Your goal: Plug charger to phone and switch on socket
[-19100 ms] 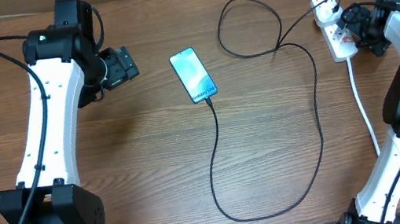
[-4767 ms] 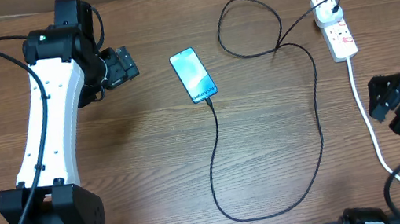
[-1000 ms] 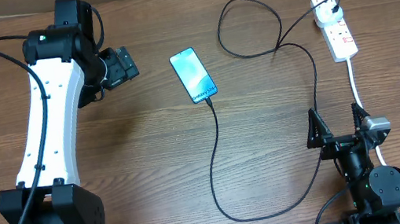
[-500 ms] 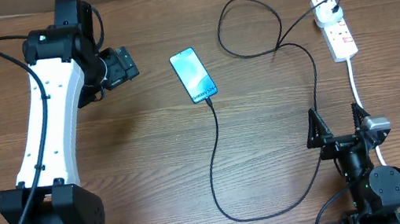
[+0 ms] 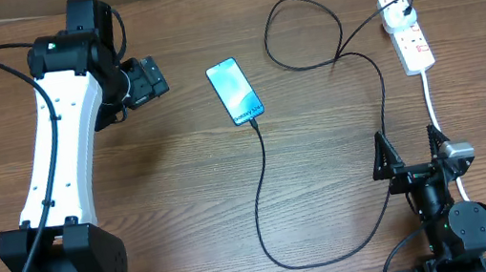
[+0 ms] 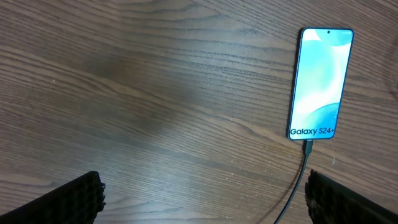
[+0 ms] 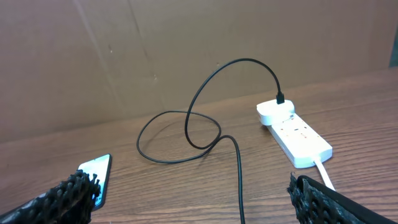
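Observation:
The phone (image 5: 235,91) lies flat mid-table with its screen lit, also seen from the left wrist (image 6: 320,81) and the right wrist (image 7: 101,173). The charger's black cable (image 5: 269,190) has its tip in the phone's bottom edge (image 6: 307,147). The cable loops round to a white adapter (image 5: 393,7) sitting in the socket (image 5: 414,48), a white strip with red switches (image 7: 303,142). My left gripper (image 5: 160,76) hovers open left of the phone (image 6: 208,205). My right gripper (image 5: 409,152) stands open near the front right, well short of the socket (image 7: 199,205).
The socket's thick white cord (image 5: 441,126) runs down the right side past my right arm. The black cable makes a wide loop (image 5: 338,257) toward the front edge. A brown cardboard wall (image 7: 155,56) stands behind the table.
My right arm has pulled back from the socket to the front right of the table. Over the last second nothing has moved. The left arm and phone stay where they were.

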You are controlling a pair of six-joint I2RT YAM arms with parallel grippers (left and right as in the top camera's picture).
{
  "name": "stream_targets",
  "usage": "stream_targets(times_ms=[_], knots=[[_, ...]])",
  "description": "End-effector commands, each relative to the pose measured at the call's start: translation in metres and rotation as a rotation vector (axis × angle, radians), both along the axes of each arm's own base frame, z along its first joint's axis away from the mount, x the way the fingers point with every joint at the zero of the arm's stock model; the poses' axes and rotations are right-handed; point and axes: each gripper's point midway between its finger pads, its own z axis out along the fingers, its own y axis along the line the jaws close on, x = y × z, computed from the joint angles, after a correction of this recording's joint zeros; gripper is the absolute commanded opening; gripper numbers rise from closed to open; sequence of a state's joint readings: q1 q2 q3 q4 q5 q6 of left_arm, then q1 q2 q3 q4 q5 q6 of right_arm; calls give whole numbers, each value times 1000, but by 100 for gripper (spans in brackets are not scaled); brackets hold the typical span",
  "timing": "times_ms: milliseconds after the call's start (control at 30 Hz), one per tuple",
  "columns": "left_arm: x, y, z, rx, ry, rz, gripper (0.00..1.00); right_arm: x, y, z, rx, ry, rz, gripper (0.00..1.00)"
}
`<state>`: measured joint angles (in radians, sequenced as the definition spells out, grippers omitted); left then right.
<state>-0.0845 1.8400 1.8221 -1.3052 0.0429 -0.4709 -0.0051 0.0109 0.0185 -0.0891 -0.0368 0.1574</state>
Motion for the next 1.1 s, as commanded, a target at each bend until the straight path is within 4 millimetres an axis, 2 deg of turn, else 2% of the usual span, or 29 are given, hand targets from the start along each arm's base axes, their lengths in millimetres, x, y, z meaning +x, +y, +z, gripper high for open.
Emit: stream_targets(times_ms=[0,200,367,467,733,867,1067], knots=[[2,3,4,18,-16,-3,100,0,-1,-2,5,-2,-8,100],[0,20,4,107,-9,21,100,0,-1,-2,5,-2,-8,100],[-21,33,5,185,60,10,100,0,-1,-2,5,-2,-8,100],[-30,32,17,182,42,8,100,0,-1,-2,5,-2,-8,100],[-66,33,71,155,-83,26,100,0,-1,-2,5,-2,-8,100],[-76,29,85,144,-124,14,100,0,-1,-2,5,-2,-8,100],[-85,6,97,136,-171,-58,100,0,-1,-2,5,-2,-8,100]])
